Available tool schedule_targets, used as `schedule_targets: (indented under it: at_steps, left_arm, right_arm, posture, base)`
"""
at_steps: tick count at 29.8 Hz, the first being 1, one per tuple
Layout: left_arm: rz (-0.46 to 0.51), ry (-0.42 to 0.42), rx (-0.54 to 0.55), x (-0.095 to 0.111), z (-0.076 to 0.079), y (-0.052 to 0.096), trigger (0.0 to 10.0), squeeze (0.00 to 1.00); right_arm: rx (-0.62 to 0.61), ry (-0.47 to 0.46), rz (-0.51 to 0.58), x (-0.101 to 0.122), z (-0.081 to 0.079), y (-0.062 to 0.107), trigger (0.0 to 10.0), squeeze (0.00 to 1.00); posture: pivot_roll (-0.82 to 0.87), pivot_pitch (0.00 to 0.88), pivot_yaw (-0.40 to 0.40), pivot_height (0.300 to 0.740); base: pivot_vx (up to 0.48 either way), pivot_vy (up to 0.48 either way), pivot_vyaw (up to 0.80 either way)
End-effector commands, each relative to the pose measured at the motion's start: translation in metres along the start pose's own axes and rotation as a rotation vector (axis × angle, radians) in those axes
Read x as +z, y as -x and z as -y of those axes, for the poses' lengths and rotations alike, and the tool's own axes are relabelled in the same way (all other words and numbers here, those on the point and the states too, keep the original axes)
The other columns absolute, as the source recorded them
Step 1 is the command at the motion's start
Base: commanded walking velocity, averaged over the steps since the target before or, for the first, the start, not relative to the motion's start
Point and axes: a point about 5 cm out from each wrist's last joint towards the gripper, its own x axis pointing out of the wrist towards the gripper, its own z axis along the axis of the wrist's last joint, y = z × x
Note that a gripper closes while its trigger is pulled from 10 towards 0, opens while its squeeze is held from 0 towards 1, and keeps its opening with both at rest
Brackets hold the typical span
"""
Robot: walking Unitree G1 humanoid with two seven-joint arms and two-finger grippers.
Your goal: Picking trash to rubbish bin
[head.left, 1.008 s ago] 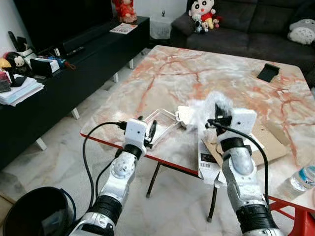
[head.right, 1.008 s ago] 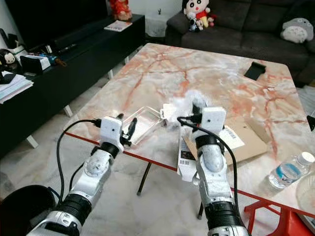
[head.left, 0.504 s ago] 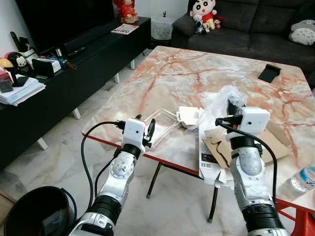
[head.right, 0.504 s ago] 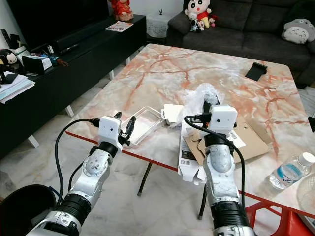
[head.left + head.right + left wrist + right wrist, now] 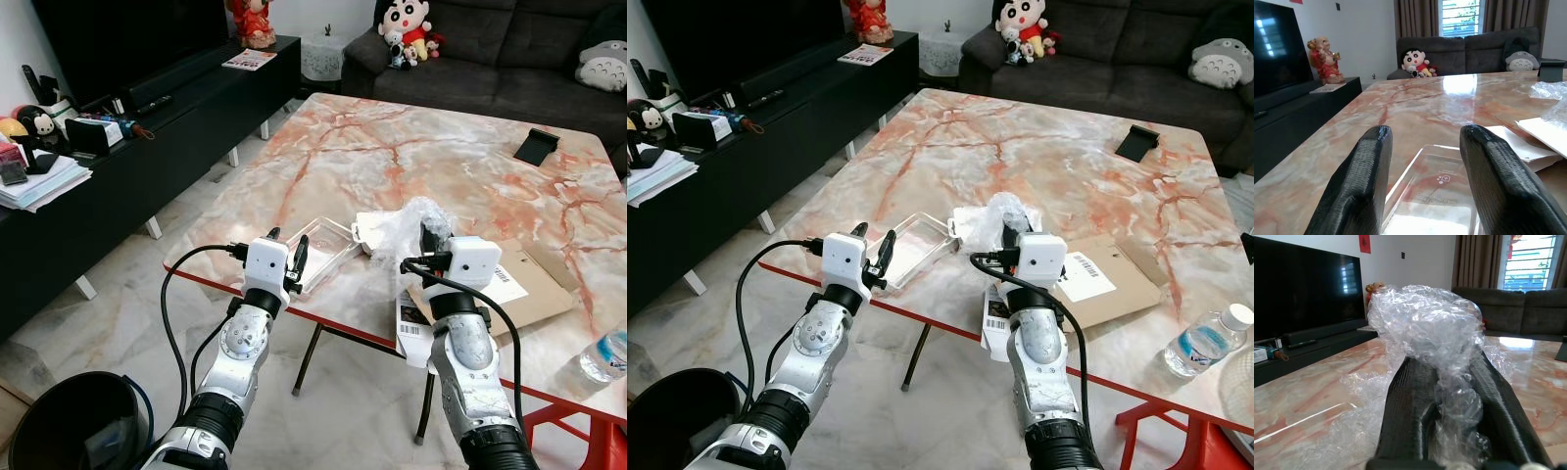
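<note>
- Marble-patterned table (image 5: pixel 392 147) with a red front edge.
- Clear plastic tray (image 5: pixel 318 250) near that edge.
- White box (image 5: pixel 370 230) just beside it.
- Flat cardboard (image 5: pixel 524 294) with printed labels.
- Small dark object (image 5: pixel 536 145), perhaps a phone stand, at the far side.

**A home living room**

A dark grey fabric sofa (image 5: pixel 490 49) with cartoon plush toys (image 5: pixel 403 29) fills the upper right of the frame. A long black TV console (image 5: pixel 127 137) runs along the left. A pink-veined marble table (image 5: pixel 392 147) stands centre, over a pale marble floor (image 5: pixel 118 323).
</note>
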Motion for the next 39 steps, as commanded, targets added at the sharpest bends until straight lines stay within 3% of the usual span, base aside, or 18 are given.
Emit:
schedule_targets:
  at_steps: [1,20,23,39]
  left_arm:
    - [0.022,-0.021,-0.001,0.004,0.000,-0.001,10.0,0.00]
    - [0.020,-0.024,-0.003,0.003,0.001,0.000,10.0,0.00]
    - [0.018,-0.026,0.000,0.003,-0.001,0.000,10.0,0.00]
    - [0.024,-0.030,0.003,0.005,-0.003,-0.001,10.0,0.00]
  right_arm:
    - [-0.002,-0.010,0.015,0.004,-0.001,-0.003,10.0,0.00]
    - [-0.001,-0.044,0.030,0.008,-0.005,-0.006,10.0,0.00]
    - [0.000,-0.054,0.089,0.023,-0.005,-0.014,10.0,0.00]
    - [0.003,-0.058,0.111,0.029,-0.007,-0.017,10.0,0.00]
  posture:
    - [-0.12,0.000,-0.020,0.740]
    - [-0.12,0.003,-0.024,0.740]
    - [-0.11,0.008,-0.021,0.740]
    - [-0.11,0.013,-0.016,0.740]
  base:
    - [0.000,0.000,0.00]
    - [0.000,0.000,0.00]
    - [0.000,0.000,0.00]
    - [-0.016,0.000,0.00]
